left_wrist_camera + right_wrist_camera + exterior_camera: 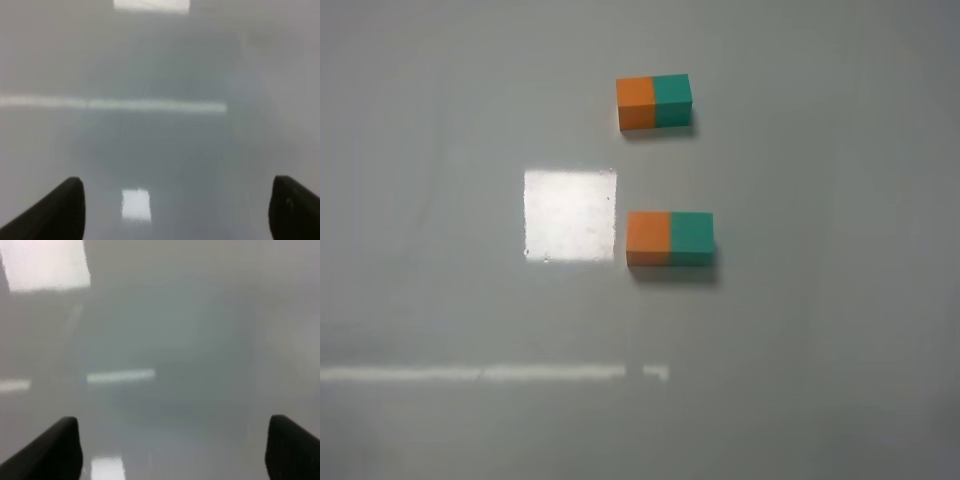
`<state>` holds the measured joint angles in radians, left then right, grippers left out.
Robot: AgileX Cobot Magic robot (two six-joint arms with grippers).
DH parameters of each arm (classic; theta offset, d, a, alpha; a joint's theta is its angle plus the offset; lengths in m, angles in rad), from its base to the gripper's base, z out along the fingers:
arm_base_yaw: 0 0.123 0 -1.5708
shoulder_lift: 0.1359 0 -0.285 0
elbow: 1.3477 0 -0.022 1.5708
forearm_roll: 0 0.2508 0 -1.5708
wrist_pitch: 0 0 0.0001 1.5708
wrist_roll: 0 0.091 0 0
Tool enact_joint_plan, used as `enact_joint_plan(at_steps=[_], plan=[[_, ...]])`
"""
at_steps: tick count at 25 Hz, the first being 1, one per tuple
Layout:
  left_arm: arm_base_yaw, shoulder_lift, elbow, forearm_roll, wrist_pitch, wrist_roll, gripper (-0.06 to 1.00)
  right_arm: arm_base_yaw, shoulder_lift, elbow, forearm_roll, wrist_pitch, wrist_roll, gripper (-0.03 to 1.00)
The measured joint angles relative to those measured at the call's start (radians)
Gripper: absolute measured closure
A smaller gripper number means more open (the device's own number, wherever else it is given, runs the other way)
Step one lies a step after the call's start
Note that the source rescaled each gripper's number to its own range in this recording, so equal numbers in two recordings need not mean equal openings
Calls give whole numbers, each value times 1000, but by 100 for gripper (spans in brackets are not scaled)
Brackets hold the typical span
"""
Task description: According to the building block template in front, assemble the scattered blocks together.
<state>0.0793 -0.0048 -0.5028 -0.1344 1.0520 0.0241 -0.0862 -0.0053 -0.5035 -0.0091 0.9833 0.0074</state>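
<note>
In the exterior high view the building block template (654,102) lies at the back, a short bar with its orange half on the left and its teal-green half on the right. Nearer the front, the loose orange cube (648,238) and the loose teal-green cube (691,238) sit side by side and touching, orange on the left, in the same order as the template. No arm shows in this view. The left gripper (175,205) is open and empty, over bare table. The right gripper (172,445) is also open and empty, over bare table. Neither wrist view shows any block.
The grey glossy table (820,350) carries a bright square light reflection (570,214) left of the cubes and a thin bright strip (480,373) near the front.
</note>
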Motion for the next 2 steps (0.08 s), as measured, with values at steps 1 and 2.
enact_joint_plan(at_steps=[1,2], plan=[[0,0,0,0,0,0,94,0,0,0,0,0,0,19],[0,0,0,0,0,0,94,0,0,0,0,0,0,19]])
